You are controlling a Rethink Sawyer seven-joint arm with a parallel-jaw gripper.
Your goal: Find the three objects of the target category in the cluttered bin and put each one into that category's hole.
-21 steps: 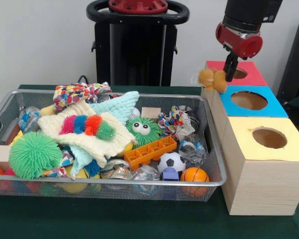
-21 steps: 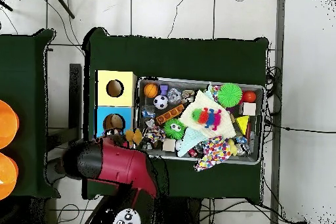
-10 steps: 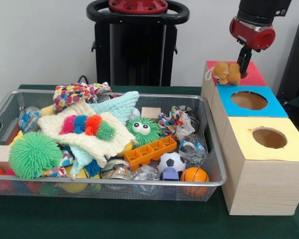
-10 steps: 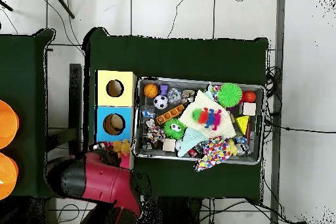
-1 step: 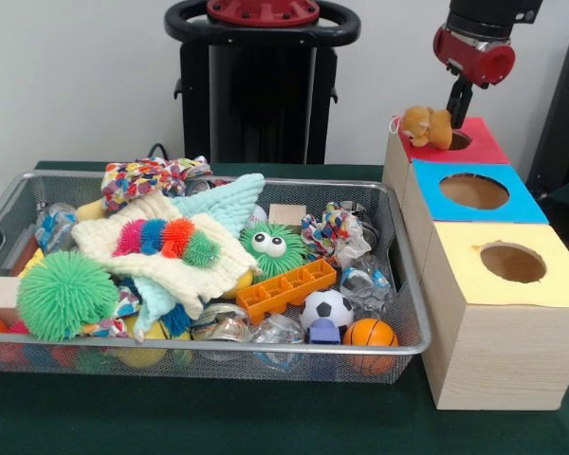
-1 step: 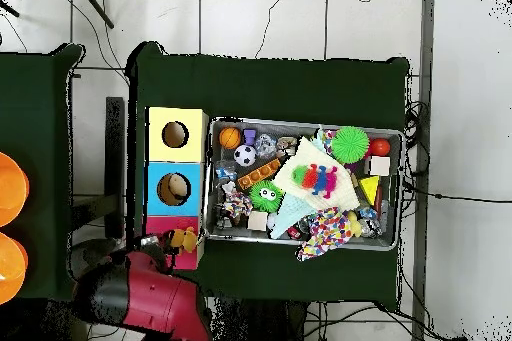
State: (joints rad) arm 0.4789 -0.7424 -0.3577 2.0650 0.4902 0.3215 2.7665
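Glossy red wrist housing (image 5: 472,52), rounded like a drum, capped above by a wide matte-black cylindrical link (image 5: 491,9). Below the red part, 1 slim black gripper (image 5: 452,109) stem, narrow and dark, tapering downward. From overhead, a bulky red arm shell (image 6: 150,292) with smooth curved sides, joined to a black rounded segment (image 6: 96,297) at one end. Behind the table, a black boxy pedestal (image 5: 263,90) with vertical panels, topped by a black oval ring (image 5: 263,28) around a red disc (image 5: 263,10).

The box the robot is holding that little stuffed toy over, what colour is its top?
Red top on the box, clearest in the front view.
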